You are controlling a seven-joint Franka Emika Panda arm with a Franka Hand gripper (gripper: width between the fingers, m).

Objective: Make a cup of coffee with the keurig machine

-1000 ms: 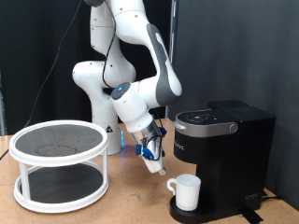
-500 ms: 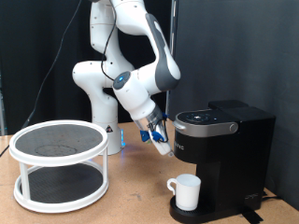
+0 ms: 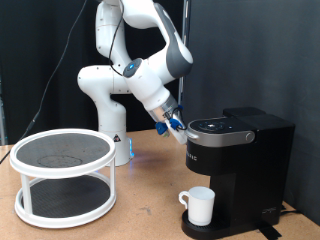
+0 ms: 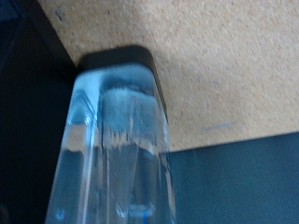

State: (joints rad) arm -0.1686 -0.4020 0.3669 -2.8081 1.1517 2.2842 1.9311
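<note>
The keurig machine (image 3: 238,160) stands at about four o'clock in the exterior view, its rounded lid down. The cup (image 3: 200,205) already sits on the low drip tray beneath the spout, at roughly five o'clock, so the placing looks done. The gripper (image 3: 175,126) hangs just beside the machine's top edge, at about nine o'clock from the control panel (image 3: 218,127). I can't tell whether its fingers are parted or closed; the wrist view is blurred, and nothing shows between them. No coffee is visible, so brewing seems undone. A two-tier round rack (image 3: 64,178) stands at eight o'clock.
</note>
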